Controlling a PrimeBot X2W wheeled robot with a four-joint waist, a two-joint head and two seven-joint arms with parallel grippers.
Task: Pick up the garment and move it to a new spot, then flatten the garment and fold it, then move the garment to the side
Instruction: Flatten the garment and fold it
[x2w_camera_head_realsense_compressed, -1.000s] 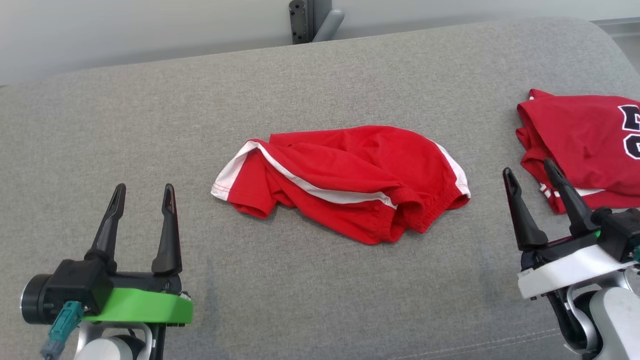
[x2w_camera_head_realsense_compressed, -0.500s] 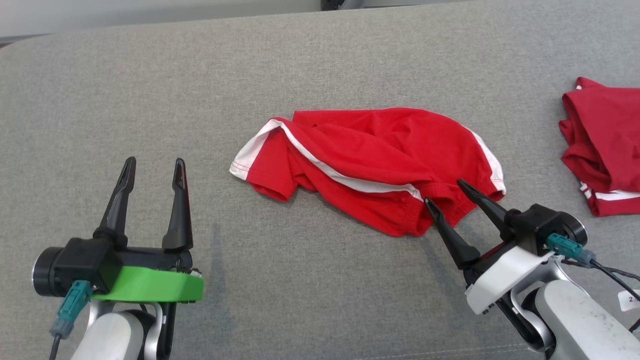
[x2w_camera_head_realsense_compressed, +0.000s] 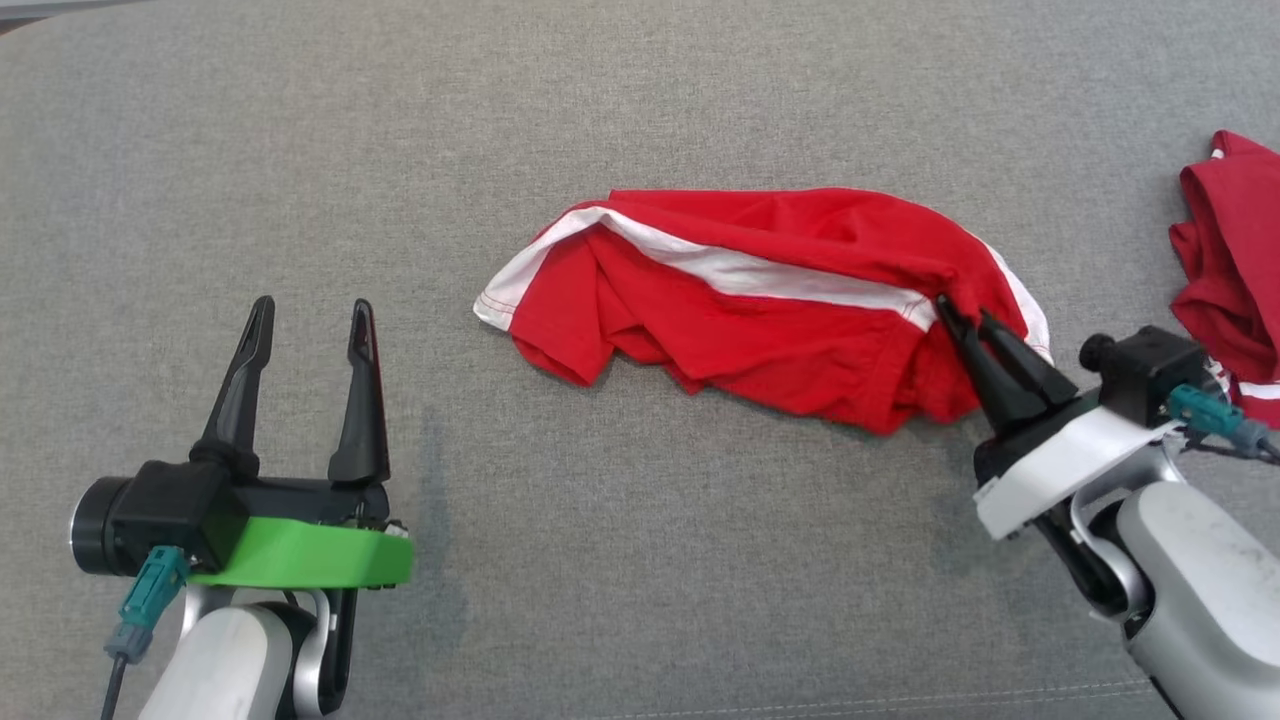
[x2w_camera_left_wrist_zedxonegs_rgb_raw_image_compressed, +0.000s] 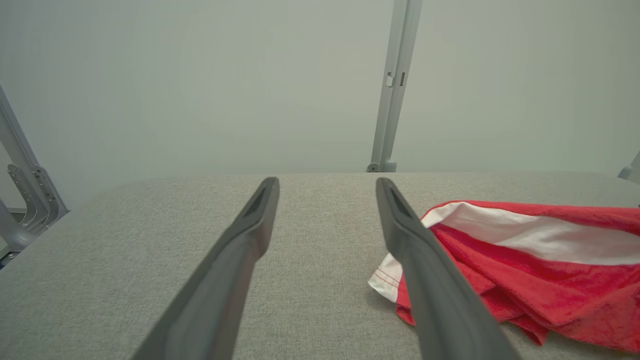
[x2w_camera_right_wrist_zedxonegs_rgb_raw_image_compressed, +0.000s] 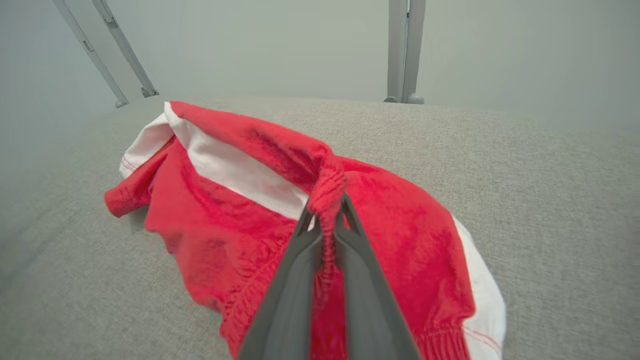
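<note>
Head view, looking down on a grey fabric-covered bench (x2w_camera_head_realsense_compressed: 640, 580). A crumpled pair of red shorts (x2w_camera_head_realsense_compressed: 760, 300) with white side stripes lies on the bench, roughly in the middle of the picture. At the right end of the shorts, the right tool (x2w_camera_head_realsense_compressed: 962, 312), mounted on a white wrist, has its two dark fingers pinched together on a bunch of ribbed red cloth. The right wrist view shows that cloth gathered into a raised ridge between the fingers, while the rest of the shorts sags onto the bench. Well to the left of the shorts and nearer the robot, the left tool (x2w_camera_head_realsense_compressed: 312, 305), on a green wrist, has its fingers spread apart and touches nothing. Well to the right of the shorts, a second red garment (x2w_camera_head_realsense_compressed: 1225, 270) lies at the picture's edge.
</note>
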